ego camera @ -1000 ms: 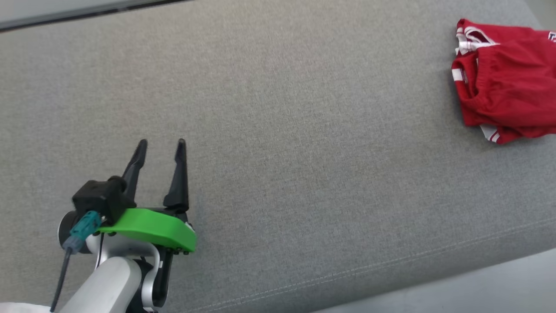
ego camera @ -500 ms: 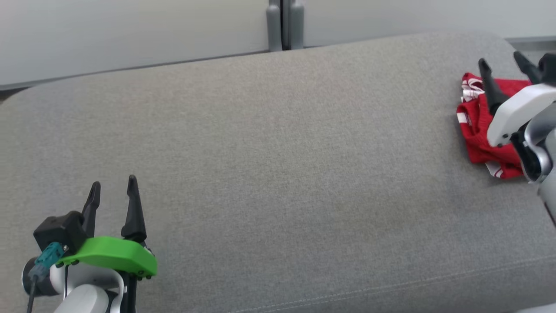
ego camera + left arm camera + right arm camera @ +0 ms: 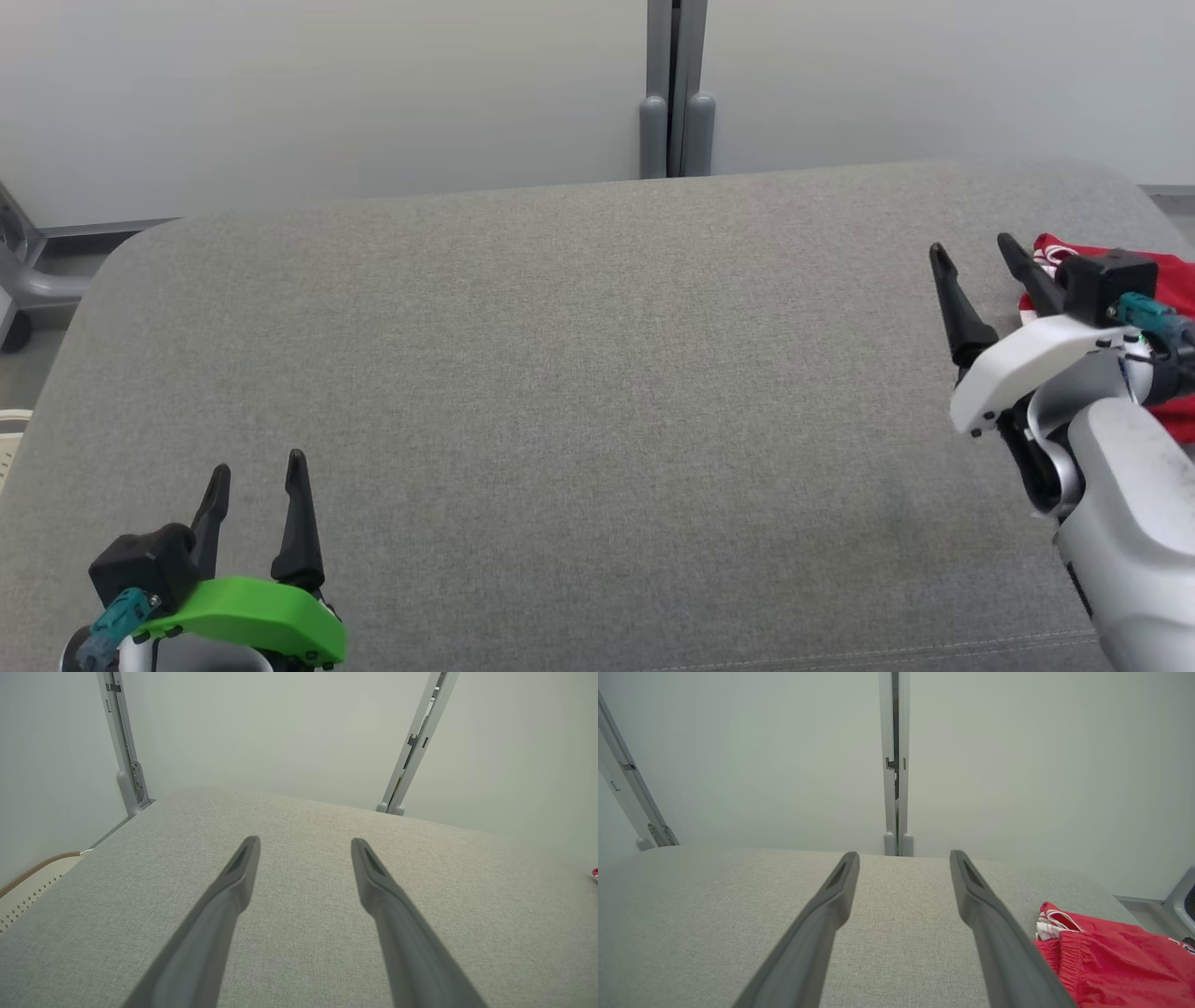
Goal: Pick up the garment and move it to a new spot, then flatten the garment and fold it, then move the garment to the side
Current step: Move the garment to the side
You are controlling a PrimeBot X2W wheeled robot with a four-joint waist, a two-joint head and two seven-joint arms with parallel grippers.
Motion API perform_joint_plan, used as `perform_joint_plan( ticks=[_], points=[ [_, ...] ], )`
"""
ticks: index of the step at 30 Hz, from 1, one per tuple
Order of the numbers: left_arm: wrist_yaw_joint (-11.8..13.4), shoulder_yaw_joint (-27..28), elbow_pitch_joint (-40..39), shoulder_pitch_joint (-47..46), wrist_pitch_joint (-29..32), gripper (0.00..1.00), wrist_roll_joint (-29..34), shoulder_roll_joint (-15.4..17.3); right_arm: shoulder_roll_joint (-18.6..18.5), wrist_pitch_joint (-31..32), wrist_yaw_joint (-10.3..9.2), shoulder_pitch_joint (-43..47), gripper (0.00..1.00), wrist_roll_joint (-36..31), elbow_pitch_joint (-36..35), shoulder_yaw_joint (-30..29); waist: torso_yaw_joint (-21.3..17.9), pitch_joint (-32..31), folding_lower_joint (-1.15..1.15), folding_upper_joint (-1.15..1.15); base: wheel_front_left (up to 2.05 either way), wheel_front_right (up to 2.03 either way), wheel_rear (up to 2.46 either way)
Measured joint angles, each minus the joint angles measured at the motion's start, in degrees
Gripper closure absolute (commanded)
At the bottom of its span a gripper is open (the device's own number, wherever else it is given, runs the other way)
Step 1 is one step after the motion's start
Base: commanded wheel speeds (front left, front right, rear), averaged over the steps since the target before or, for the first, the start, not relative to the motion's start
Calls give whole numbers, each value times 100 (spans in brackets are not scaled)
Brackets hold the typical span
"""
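Clearly L gripper (image 3: 259, 460) + R gripper (image 3: 970, 242) splayed wide, empty.

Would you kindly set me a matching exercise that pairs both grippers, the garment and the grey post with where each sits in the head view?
Things:
1. left gripper
2. right gripper
3. garment
4. grey post

Places:
A. top centre, behind the cushion
B. lower left, open above bare fabric
C. far right edge, partly hidden by an arm
D. right side, open, just left of the red cloth

Pairs: 1-B, 2-D, 3-C, 4-A
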Motion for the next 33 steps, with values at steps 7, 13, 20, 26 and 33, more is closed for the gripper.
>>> perform_joint_plan(
  ticks=[7, 13, 20, 26, 33],
  points=[
    [-1, -87, -71, 133, -21, 0, 1, -1, 638, 223, 0, 1021, 0, -548, -916, -719, 124, -117, 0, 0, 0, 0, 0],
    [-87, -141, 21, 229, -24, 0, 4, 56, 1289, 437, -1, 1811, 0, -1066, -1696, -1076, 127, -166, 0, 0, 0, 0, 0],
    [-201, -231, 96, 235, -8, 0, 7, 103, 1635, 650, -1, 2539, 0, -1155, -2418, -1243, 109, -171, 0, 0, 0, 0, 0],
    [-203, -272, 98, 234, -8, 0, 11, 85, 1667, 762, -1, 2843, 0, -1105, -2843, -1172, 71, -144, 0, 0, 0, 0, 0],
    [-193, -303, 77, 233, 20, 0, 29, 83, 1671, 769, -1, 3037, 0, -1038, -3039, -1193, 76, -116, 0, 0, 0, 0, 0]
  ],
)
